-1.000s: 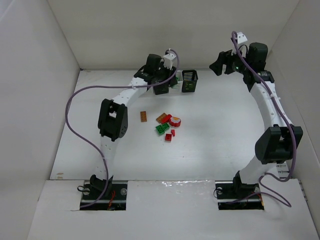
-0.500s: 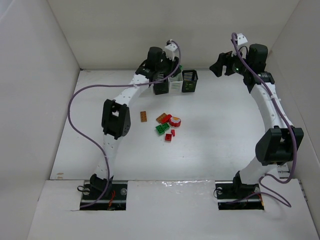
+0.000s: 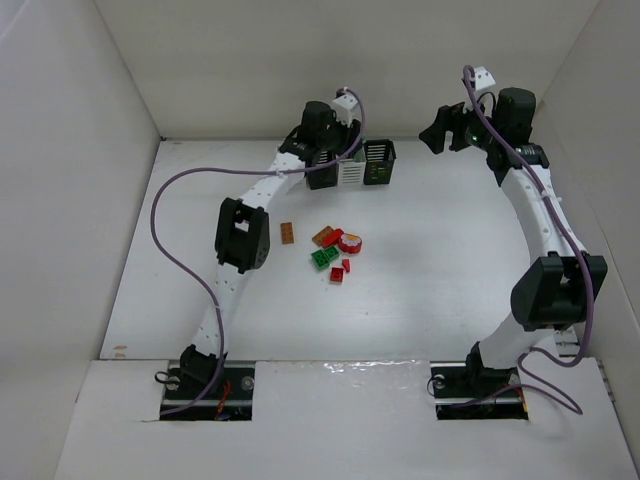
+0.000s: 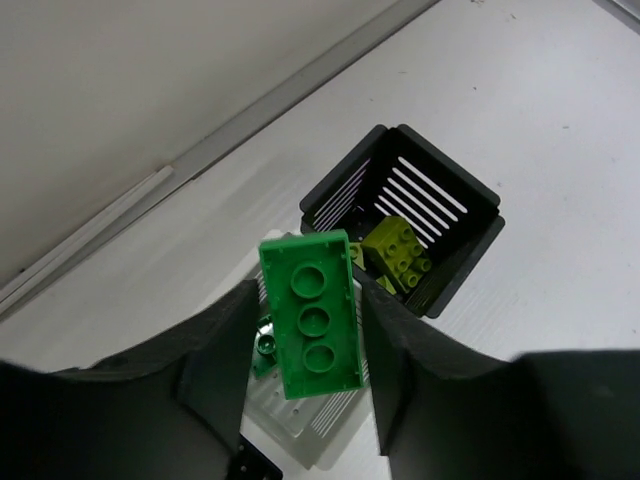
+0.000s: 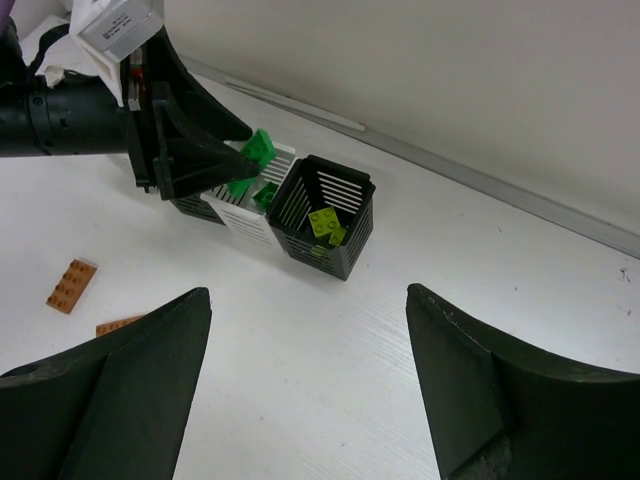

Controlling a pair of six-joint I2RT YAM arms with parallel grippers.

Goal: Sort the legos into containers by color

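The left gripper (image 4: 305,352) is opening around one glossy bright green plastic brick (image 4: 310,312), three round studs showing in a row. It is tilted just above the white slatted square bin (image 4: 300,425), which holds darker green pieces. Touching that is a black slatted square bin (image 4: 455,190) with two yellow-green studded bricks (image 4: 400,250). A third bin (image 5: 195,207), black, peeks from under the gripper. About seven loose bricks (image 3: 323,257), orange, red and green, cluster on the white table (image 3: 450,270). The right gripper (image 5: 300,400) gapes wide, empty.
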